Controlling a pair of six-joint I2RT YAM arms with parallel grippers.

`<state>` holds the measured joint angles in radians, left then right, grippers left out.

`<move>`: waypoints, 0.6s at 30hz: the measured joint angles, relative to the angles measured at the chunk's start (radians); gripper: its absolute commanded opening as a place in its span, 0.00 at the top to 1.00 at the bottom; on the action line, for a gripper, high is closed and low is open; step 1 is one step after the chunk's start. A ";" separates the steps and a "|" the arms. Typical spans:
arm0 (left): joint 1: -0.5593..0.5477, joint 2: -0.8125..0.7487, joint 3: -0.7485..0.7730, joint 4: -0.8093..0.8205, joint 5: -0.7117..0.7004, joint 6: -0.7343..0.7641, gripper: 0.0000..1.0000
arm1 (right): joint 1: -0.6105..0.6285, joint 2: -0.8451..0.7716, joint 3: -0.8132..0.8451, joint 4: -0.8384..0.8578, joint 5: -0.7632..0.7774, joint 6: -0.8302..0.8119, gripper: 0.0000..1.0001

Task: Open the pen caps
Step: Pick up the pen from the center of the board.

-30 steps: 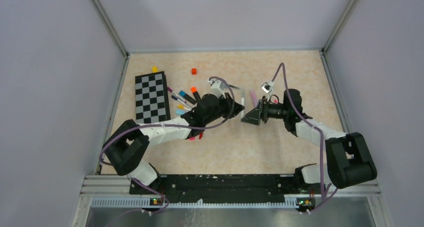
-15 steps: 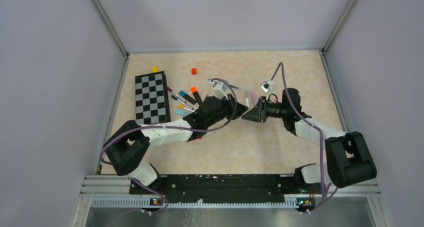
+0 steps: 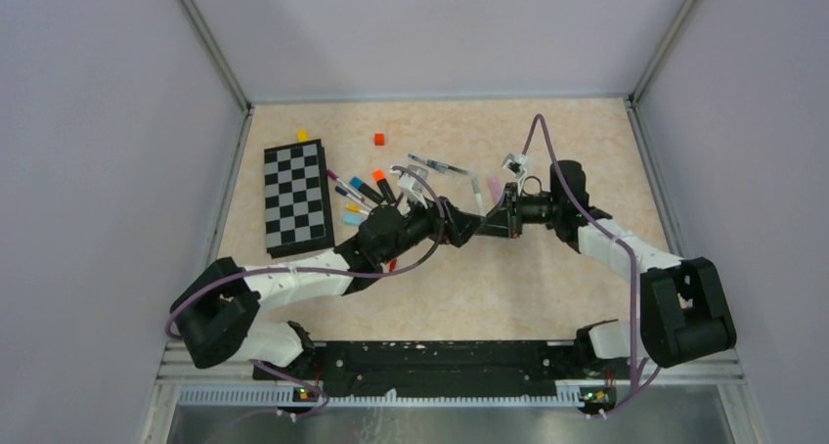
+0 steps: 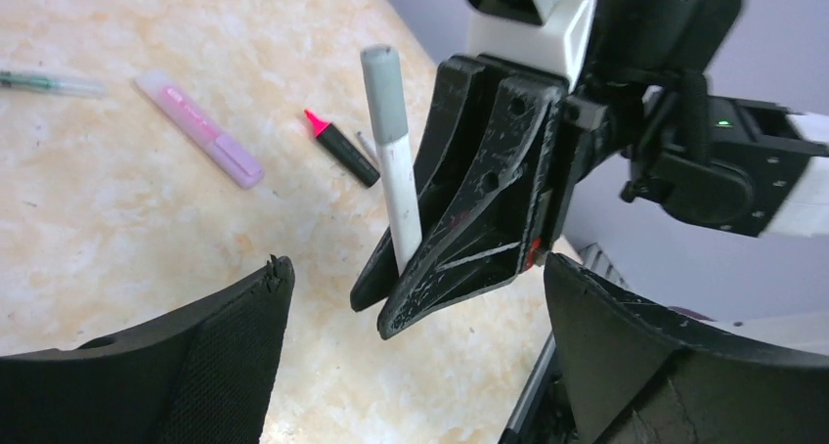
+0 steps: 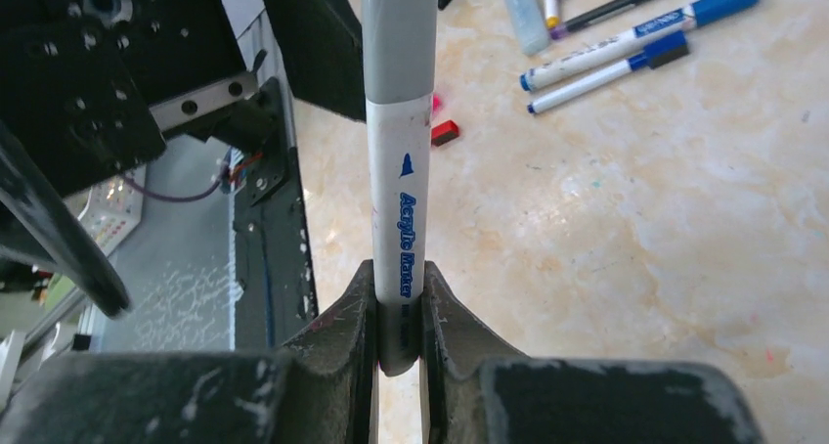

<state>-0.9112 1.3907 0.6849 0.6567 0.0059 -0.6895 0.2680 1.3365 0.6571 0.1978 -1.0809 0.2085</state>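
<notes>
The table (image 3: 508, 288) is showing a beige, marbled surface, enclosed on three sides by plain pale grey walls (image 3: 440, 33) meeting at metal corner posts, with a black mounting rail (image 3: 440, 366) running along the near edge. Both arms are reaching toward the middle of the surface. The right gripper (image 5: 398, 278) is clamping the lower barrel of a white marker (image 5: 399, 219), lifted off the table near its centre; the grey cap (image 5: 396, 33) is sitting on the barrel and pointing toward the far wall. The left gripper (image 3: 461, 226) is standing wide open, its fingers (image 4: 196, 366) flanking the right gripper's tips without touching the marker. A pink highlighter (image 4: 200, 129) and a black highlighter (image 4: 342, 151) with a pink tip exposed are lying just beyond the grippers, close together but apart. The loose pens (image 3: 357, 195) are lying in a cluster left of centre, beside a checkerboard (image 3: 296, 192). A yellow cube (image 3: 302, 135) and a red cube (image 3: 379, 138) are resting near the far wall. A small red cap (image 5: 445, 131) is lying by itself on the surface.
</notes>
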 measured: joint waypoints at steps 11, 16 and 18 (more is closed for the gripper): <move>0.047 -0.052 -0.053 0.123 0.109 0.037 0.10 | 0.019 0.027 0.071 -0.261 -0.193 -0.293 1.00; 0.068 -0.005 -0.041 0.145 0.130 0.008 0.32 | 0.035 0.034 0.072 -0.332 -0.211 -0.358 1.00; 0.076 0.022 -0.032 0.160 0.139 -0.010 0.38 | 0.037 0.035 0.073 -0.349 -0.216 -0.375 1.00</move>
<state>-0.8356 1.4124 0.6533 0.8165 0.1448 -0.6991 0.3050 1.3712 0.7300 -0.1513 -1.2964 -0.1665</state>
